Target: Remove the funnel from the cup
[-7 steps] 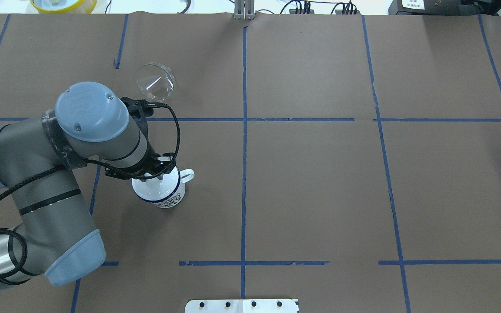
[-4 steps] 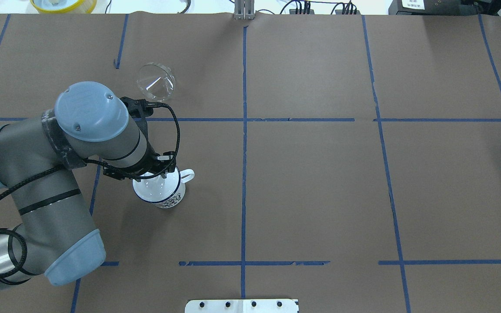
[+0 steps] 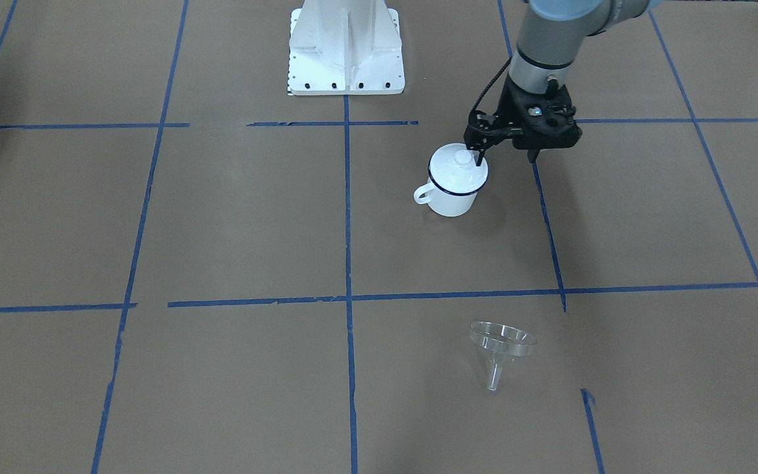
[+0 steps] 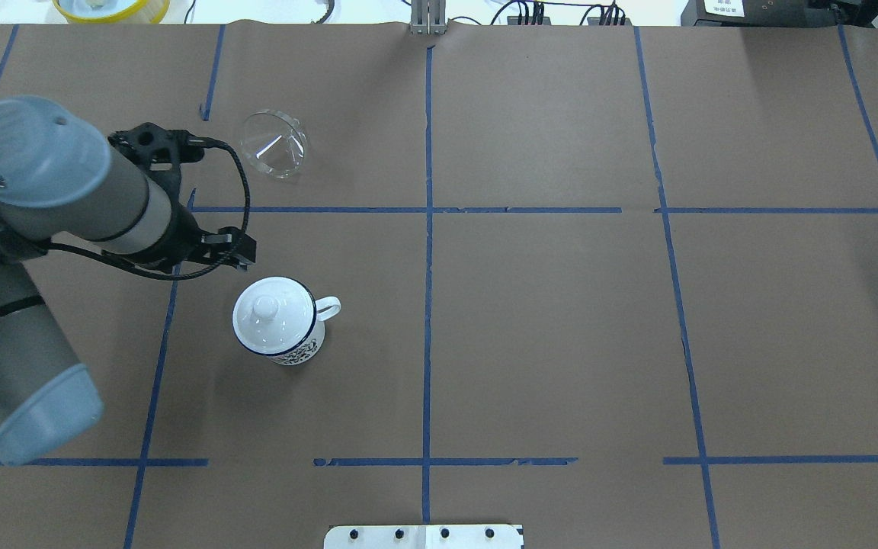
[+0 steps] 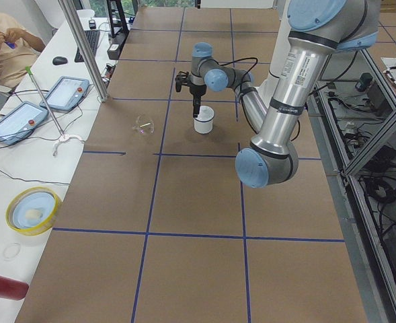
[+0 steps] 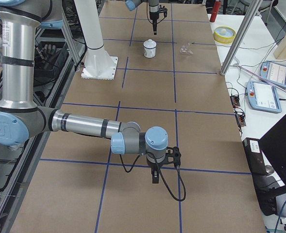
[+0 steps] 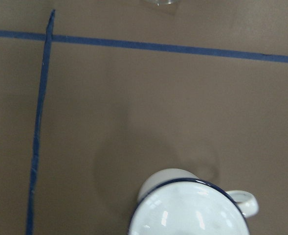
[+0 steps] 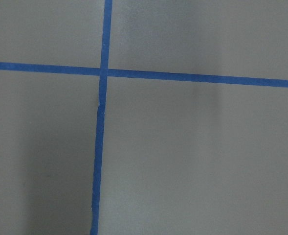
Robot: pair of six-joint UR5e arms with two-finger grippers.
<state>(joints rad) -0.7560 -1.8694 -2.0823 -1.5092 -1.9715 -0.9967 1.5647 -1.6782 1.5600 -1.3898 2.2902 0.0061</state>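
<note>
Left gripper (image 3: 506,157) spread, empty | lid (image 4: 271,314) on cup (image 4: 298,351) | funnel (image 4: 274,143) well apart

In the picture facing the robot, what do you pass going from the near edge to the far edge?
The funnel, then the cup, then the white robot base. I skipped the left gripper: it overlaps the cup.

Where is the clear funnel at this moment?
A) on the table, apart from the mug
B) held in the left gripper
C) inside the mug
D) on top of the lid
A: the funnel rests on the table, apart from the mug, which carries a lid.
</note>
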